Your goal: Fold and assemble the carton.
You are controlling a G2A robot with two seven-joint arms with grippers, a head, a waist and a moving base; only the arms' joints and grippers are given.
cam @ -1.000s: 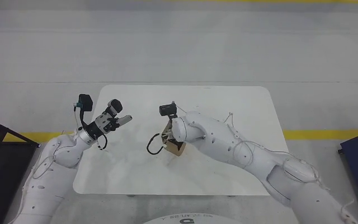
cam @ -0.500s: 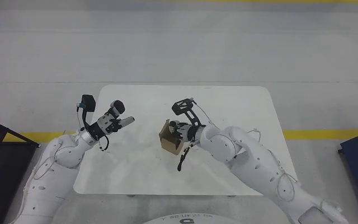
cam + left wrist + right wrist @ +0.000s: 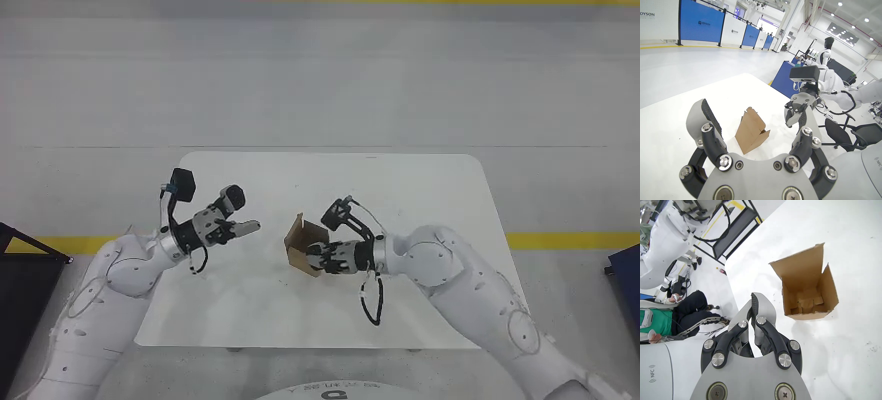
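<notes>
A small brown carton (image 3: 302, 243) stands near the middle of the white table (image 3: 430, 190). It is open on top, one tall flap is up, and folded flaps lie across its bottom (image 3: 806, 306). My right gripper (image 3: 322, 260) is shut and holds nothing, close beside the carton (image 3: 804, 283) on its near right side. In its own view the fingers (image 3: 753, 306) are pressed together. My left gripper (image 3: 245, 213) is open, a short way left of the carton (image 3: 751, 130) and facing it. Beyond the carton in that view is the right gripper (image 3: 790, 122).
Bare white tabletop surrounds the carton on all sides. A black rack (image 3: 20, 275) stands off the table's left edge. Office chairs (image 3: 844, 132) and a blue cabinet (image 3: 785, 75) are beyond the table's right side.
My right arm has swung off from over the carton to its right side, leaving it standing on the table. My left gripper has moved right, closer to the carton.
</notes>
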